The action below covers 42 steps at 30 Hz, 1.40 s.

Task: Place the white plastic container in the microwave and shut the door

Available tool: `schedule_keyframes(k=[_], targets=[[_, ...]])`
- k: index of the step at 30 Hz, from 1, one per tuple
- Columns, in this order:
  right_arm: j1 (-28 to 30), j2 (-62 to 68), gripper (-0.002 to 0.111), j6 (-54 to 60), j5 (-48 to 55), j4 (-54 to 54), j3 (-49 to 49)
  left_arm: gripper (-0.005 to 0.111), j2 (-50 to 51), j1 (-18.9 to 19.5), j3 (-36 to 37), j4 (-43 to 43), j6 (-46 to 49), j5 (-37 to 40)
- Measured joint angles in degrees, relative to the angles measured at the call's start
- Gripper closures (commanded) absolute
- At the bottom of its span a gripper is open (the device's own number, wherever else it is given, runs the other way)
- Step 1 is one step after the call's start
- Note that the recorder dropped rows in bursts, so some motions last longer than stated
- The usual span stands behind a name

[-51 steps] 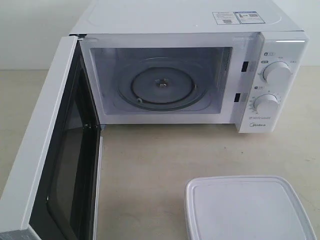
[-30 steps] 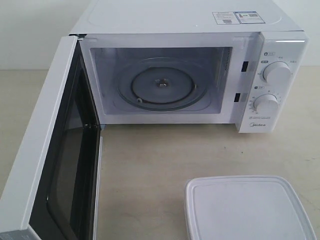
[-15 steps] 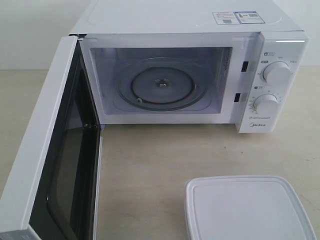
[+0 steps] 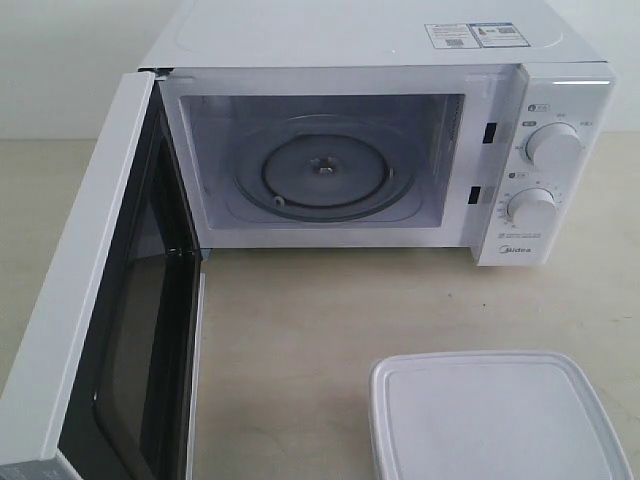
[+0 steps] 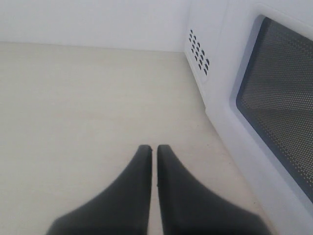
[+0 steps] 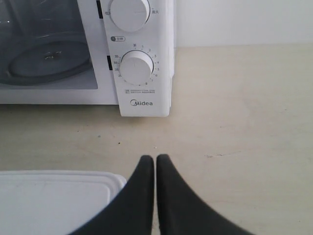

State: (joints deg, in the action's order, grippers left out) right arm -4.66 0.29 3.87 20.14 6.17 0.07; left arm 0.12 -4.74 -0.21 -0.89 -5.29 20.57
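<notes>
Door wide open; container on table before microwave, just beside right hand. Left hand, right hand pressed together.

The microwave has a smooth, glossy white casing, and its turntable is clear, shiny glass. The door window shows fine perforated mesh. The white plastic container looks matt and translucent. The tabletop is pale and matt. The left tool and right tool are smooth matt black.

My left gripper and right gripper each had 2 smooth black fingers, tapering to narrow tips.
</notes>
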Motion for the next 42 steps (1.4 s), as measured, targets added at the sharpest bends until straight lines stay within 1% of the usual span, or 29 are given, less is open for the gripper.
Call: schedule_keyframes(k=[13,17,24,26,28,32,36,37,38,40,42], targets=[[0.0,0.0,0.108,0.5,0.0,-0.1,0.0,0.102,0.0,0.0,0.0,0.0,0.0,0.0],[0.0,0.0,0.108,4.2,-0.1,-2.0,0.0,0.102,0.0,0.0,0.0,0.0,0.0,0.0],[0.0,0.0,0.108,9.1,-5.2,-4.5,0.0,0.102,0.0,0.0,0.0,0.0,0.0,0.0],[0.0,0.0,0.108,9.7,-9.3,-5.2,0.0,0.102,0.0,0.0,0.0,0.0,0.0,0.0],[0.0,0.0,0.108,8.7,-17.2,-3.8,0.0,0.102,0.0,0.0,0.0,0.0,0.0,0.0],[0.0,-0.1,0.108,-0.5,-36.2,2.0,0.0,0.102,0.0,0.0,0.0,0.0,0.0,0.0],[0.0,-0.1,0.108,-9.6,-55.0,4.9,0.0,0.102,0.0,0.0,0.0,0.0,0.0,0.0],[0.0,-0.1,0.108,-10.9,-57.5,5.3,-0.3,0.102,0.0,0.0,0.0,0.0,0.0,0.0],[0.0,-0.1,0.108,-12.3,-57.0,6.0,-1.4,0.102,0.0,0.0,0.0,0.0,0.0,0.0],[0.0,-0.1,0.108,-14.1,-51.1,5.3,-6.0,0.102,0.0,0.0,0.0,0.0,0.0,0.0],[0.0,1.4,0.108,-14.6,-43.5,2.3,-12.6,0.102,0.0,0.0,0.0,0.0,0.0,0.0]])
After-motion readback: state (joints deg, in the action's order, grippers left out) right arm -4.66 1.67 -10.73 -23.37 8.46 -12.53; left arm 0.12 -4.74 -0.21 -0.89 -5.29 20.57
